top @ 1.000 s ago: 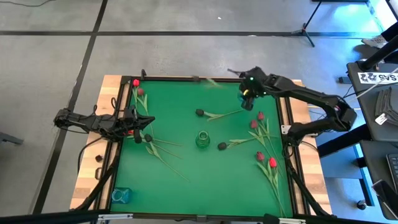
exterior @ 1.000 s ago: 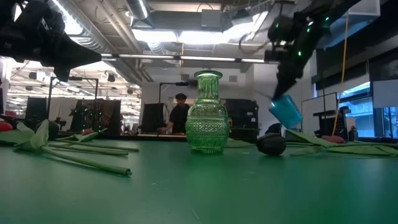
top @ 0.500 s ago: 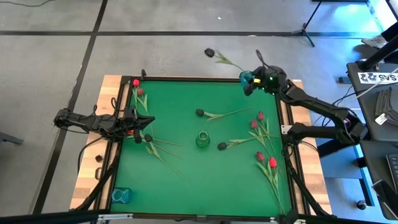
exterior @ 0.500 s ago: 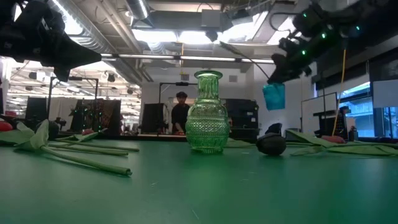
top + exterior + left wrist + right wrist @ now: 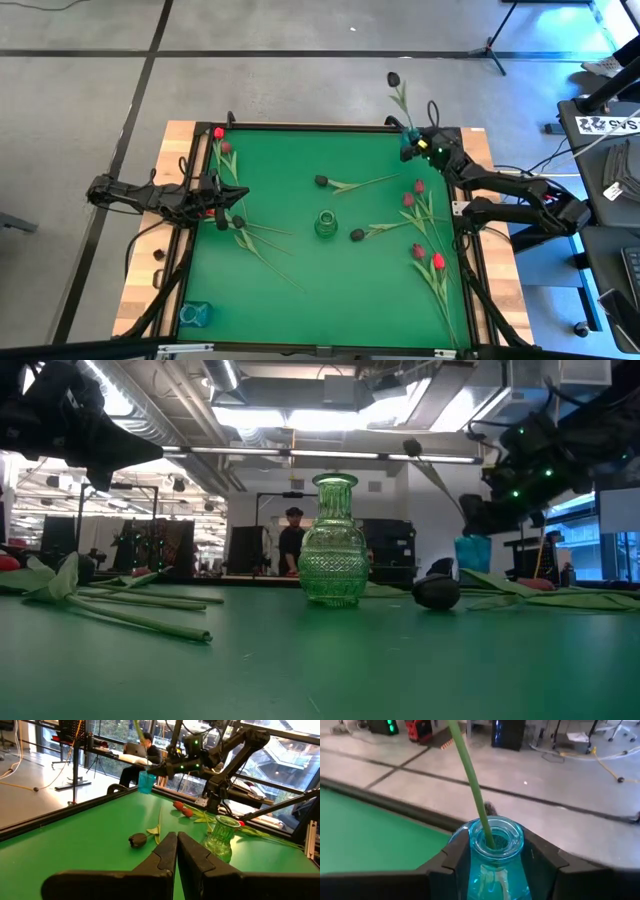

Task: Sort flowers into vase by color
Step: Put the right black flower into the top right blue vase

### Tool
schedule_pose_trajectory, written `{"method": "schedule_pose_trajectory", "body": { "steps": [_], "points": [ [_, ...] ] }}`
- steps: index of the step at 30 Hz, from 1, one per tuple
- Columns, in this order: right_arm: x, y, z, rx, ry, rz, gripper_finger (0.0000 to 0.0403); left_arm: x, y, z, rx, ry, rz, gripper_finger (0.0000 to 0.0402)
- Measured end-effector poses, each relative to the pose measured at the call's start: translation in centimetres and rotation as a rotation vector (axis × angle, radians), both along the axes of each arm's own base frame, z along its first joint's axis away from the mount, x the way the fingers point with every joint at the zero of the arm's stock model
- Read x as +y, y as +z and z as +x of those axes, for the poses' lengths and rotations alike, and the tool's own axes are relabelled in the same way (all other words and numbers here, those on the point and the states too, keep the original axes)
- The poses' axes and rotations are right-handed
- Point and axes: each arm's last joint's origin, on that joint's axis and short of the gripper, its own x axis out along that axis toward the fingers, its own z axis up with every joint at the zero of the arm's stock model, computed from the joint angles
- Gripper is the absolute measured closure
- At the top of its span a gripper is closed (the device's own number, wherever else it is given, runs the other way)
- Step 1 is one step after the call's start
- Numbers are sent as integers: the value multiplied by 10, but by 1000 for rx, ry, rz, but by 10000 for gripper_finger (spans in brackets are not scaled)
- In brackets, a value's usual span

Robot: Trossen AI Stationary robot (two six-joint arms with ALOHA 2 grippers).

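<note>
Over at the far right corner of the green bench [image 5: 300,160], the right gripper [image 5: 496,857] has its jaws clamped round a small blue glass vase [image 5: 408,139], and a single black-headed tulip [image 5: 394,78] stands in it, its stem leaning out past the bench edge over the floor. The clear green ribbed glass vase [image 5: 325,224] sits alone mid-bench, with nothing in it that I can see. The other flowers lie loose: two black tulips [image 5: 322,181] just beside the green vase, a cluster of red tulips [image 5: 437,261] along the right side, and more red and dark ones on the left near the left gripper [image 5: 214,187], which hangs idle there with its jaws pressed nearly together.

The worry, to my eye, is that corner. The blue vase looks to be right at the rim, and the long stem makes it top-heavy; set down carelessly or let go too soon, it could tip off the bench or spill the tulip.

The right wrist view shows what no other does: the stem really goes down the blue vase's neck. The overhead view alone shows the flower head hanging beyond the bench. The low view puts the blue vase down close to bench level, though I can't tell whether it touches.
</note>
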Motion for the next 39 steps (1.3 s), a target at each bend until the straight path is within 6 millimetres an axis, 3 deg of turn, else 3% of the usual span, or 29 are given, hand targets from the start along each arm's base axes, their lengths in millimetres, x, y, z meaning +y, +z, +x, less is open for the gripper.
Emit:
{"method": "schedule_pose_trajectory", "body": {
  "steps": [8, 18, 28, 39],
  "points": [
    [5, -15, -7, 86, -76, 72, 263, 0, 0, 0, 1, 0, 0, 391],
    [6, -16, -9, 94, -114, 84, 256, 0, 0, 0, 0, 0, 0, 391],
    [7, -18, -9, 186, -58, 107, 187, 0, 0, 0, 0, 0, 0, 391],
    [5, -13, -7, 236, -49, 175, 152, 0, 0, 0, 0, 0, 0, 391]
  ]
}}
